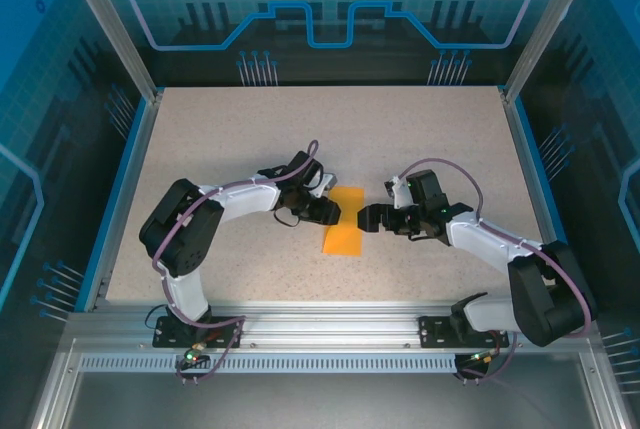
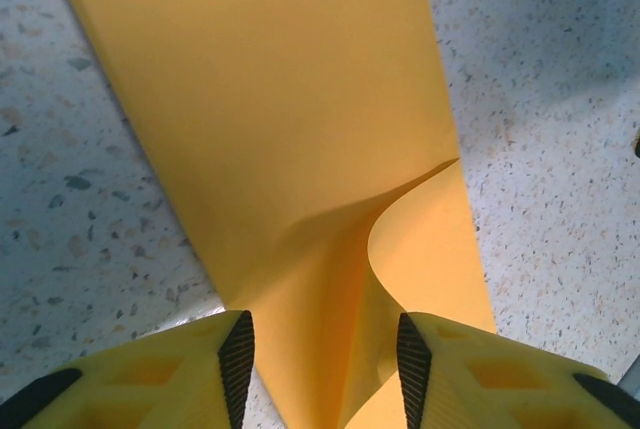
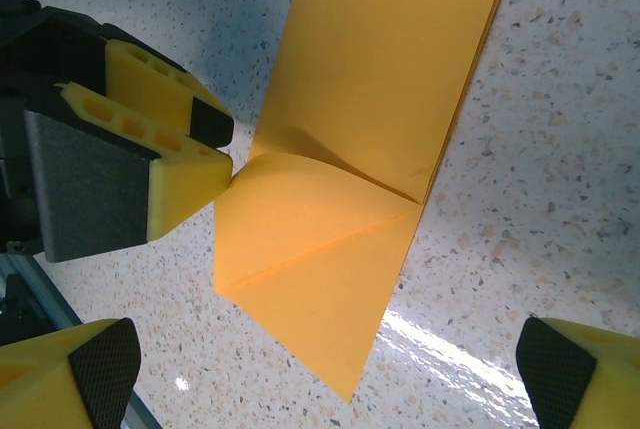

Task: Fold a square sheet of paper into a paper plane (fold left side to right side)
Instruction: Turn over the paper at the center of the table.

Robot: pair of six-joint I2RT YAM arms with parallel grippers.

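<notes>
The square sheet of paper (image 1: 345, 220) lies mid-worktop (image 1: 250, 139) as a bright orange, narrow rectangle, folded over on itself; one flap with a diagonal crease curls up off the layer beneath; the left tool (image 1: 324, 211) sits low at the sheet's left edge, arm bent inward, its fingers (image 2: 237, 359) apart with the raised curl between them, not pinched; the right tool (image 1: 370, 217) faces it from just beside the right edge, spread wide, holding nothing.

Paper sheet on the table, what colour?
The thin folded paper sheet is plain orange, best in left wrist view.
</notes>
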